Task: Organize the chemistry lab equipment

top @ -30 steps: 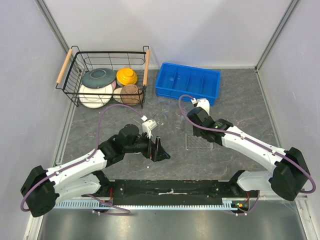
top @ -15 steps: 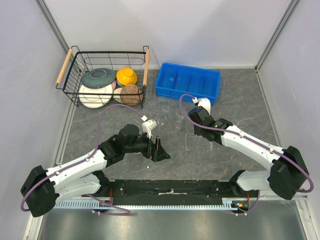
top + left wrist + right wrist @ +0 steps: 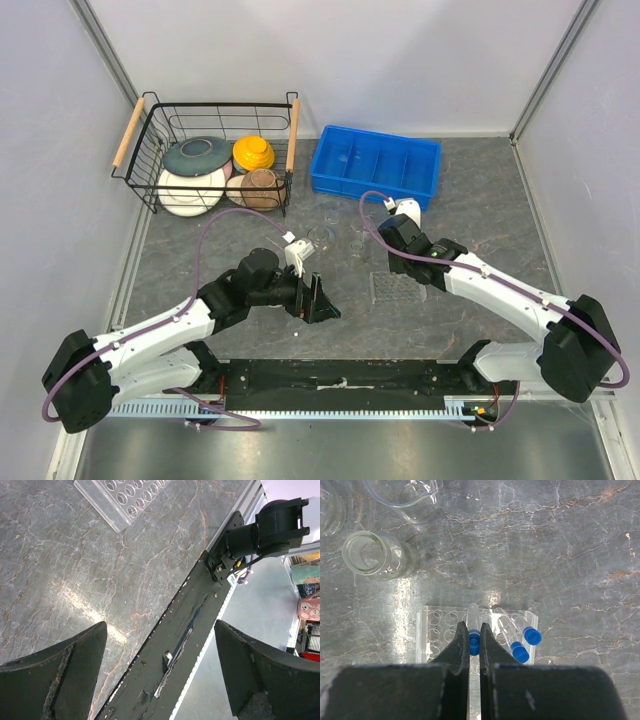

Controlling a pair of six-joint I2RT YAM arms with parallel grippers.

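1. Top view: the left arm reaches forward from its base with the elbow bent. The left gripper [image 3: 318, 298] sits low over the grey marbled table [image 3: 480, 210], its jaws spread wide with nothing between them.
2. In the same view the right arm stretches toward the centre with its wrist tipped downward. The right gripper [image 3: 413, 268] is above the flat clear gridded rack [image 3: 392, 290].
3. A small clear beaker [image 3: 321, 236] and a small clear flask [image 3: 360, 240] stand just beyond the rack. Behind them is the blue plastic compartment tray [image 3: 375, 165]. The black wire basket with wooden handles [image 3: 215, 112] sits far left and holds coloured dishes.
4. Left wrist view: the left gripper [image 3: 160, 625] looks down at bare table and the black base rail [image 3: 170, 650]. Its two dark fingers [image 3: 55, 680] stand far apart and hold nothing. A corner of the gridded rack [image 3: 125, 500] shows at the top, well away from them.
5. Right wrist view: the right gripper [image 3: 474, 630] points down over the rack [image 3: 435, 630], its jaws clamped on the blue cap of a clear blue-capped tube [image 3: 473, 612] that sits in a well.
6. Two more capped tubes [image 3: 512, 635] lean in wells just to the right. The flask [image 3: 372, 555] and the beaker [image 3: 407, 492] stand beyond the rack.
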